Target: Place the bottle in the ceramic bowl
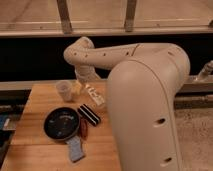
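The bottle [95, 95] is small and whitish with a pale label. It lies on the wooden table [40, 100] just right of the translucent cup. The ceramic bowl [61, 123] is round, glossy black and shallow, and sits on the table's left half, in front of the cup. My gripper [81, 84] hangs from the beige arm at the back of the table, between the cup and the bottle and just above the bottle's far end. The arm hides part of it.
A translucent plastic cup [64, 90] stands behind the bowl. A black-and-white striped block [89, 114] lies right of the bowl, with a dark reddish object [84, 129] beside it. A blue-grey sponge [75, 148] lies near the front edge. My large beige body [150, 115] fills the right side.
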`<action>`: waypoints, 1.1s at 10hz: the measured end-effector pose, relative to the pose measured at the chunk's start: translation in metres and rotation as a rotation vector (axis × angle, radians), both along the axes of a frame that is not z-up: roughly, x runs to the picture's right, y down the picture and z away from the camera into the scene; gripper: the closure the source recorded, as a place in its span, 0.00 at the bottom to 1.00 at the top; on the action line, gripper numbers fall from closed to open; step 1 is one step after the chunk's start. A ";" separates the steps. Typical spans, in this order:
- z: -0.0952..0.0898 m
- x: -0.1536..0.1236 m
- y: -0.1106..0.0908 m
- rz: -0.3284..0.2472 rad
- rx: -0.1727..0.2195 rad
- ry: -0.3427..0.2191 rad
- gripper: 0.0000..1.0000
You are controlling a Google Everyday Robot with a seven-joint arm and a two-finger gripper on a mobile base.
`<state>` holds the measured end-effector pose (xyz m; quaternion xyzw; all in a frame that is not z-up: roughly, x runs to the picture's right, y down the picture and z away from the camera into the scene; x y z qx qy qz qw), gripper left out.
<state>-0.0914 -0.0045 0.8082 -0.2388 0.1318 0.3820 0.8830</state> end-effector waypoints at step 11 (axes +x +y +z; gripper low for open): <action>0.113 0.056 -0.002 0.052 -0.035 -0.100 0.20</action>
